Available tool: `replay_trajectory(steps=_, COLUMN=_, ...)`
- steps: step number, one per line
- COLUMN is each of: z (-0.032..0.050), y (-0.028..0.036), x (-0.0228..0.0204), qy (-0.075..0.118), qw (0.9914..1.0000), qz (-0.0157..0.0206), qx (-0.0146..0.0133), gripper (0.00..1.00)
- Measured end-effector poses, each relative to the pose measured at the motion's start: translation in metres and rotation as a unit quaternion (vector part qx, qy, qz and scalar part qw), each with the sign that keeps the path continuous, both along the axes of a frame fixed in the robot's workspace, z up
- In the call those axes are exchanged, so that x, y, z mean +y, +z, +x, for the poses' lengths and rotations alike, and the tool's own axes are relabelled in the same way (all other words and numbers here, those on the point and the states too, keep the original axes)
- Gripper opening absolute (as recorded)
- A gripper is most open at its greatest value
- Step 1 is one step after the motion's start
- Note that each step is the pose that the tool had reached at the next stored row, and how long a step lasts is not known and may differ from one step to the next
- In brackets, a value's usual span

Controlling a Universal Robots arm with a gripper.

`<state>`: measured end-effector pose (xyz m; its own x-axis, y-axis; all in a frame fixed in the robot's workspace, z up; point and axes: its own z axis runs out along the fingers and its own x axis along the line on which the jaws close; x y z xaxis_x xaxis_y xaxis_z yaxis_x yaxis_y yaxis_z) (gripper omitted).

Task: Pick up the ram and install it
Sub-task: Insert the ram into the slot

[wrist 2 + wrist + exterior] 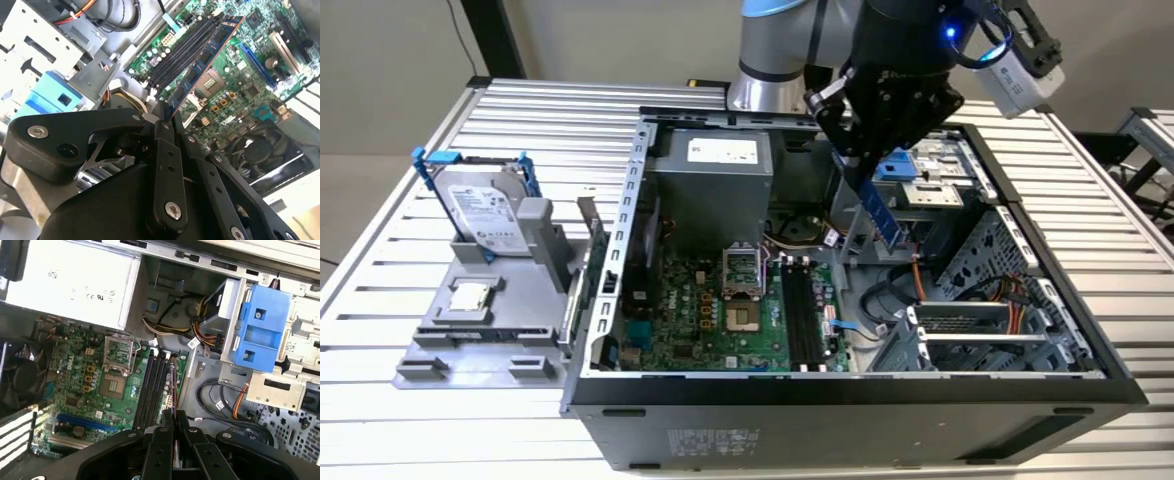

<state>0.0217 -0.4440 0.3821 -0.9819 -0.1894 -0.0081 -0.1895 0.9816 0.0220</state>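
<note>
My gripper (pixel 857 160) is shut on the ram (pixel 882 212), a thin bluish stick that hangs tilted from the fingers above the open computer case. Below it, on the green motherboard (pixel 707 320), lie the long black slots (pixel 807 315). In the second wrist view the ram (pixel 202 57) runs out from the gripper (pixel 165 120) beside the slots (pixel 180 55), above them and apart from them. In the first wrist view the ram (pixel 173 385) appears edge-on, reaching out from the gripper (pixel 173 416) next to the slots (pixel 152 390).
A silver hard drive (pixel 483 205) in a blue-edged frame and a small square chip (pixel 471 297) sit on a grey fixture on the exterior view's left. Inside the case are the power supply (pixel 714 175), a CPU socket (pixel 744 290), a blue drive bracket (pixel 260 330) and loose cables (pixel 907 295).
</note>
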Motion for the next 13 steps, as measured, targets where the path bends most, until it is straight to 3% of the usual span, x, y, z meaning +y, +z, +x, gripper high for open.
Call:
replay_trajectory(steps=4, z=0.0000, y=-0.0003, x=0.0000, qy=-0.030, qw=0.99956, qz=0.0000, qx=0.0000, gripper=0.00)
replay_trajectory(steps=6, z=0.0000, y=-0.0006, x=0.0000, qy=-0.050, qw=0.99877, qz=0.0000, qx=0.0000, gripper=0.00)
replay_trajectory(steps=13, z=0.0000, y=-0.0008, x=0.0000, qy=-0.054, qw=0.99855, qz=0.0000, qx=0.0000, gripper=0.00)
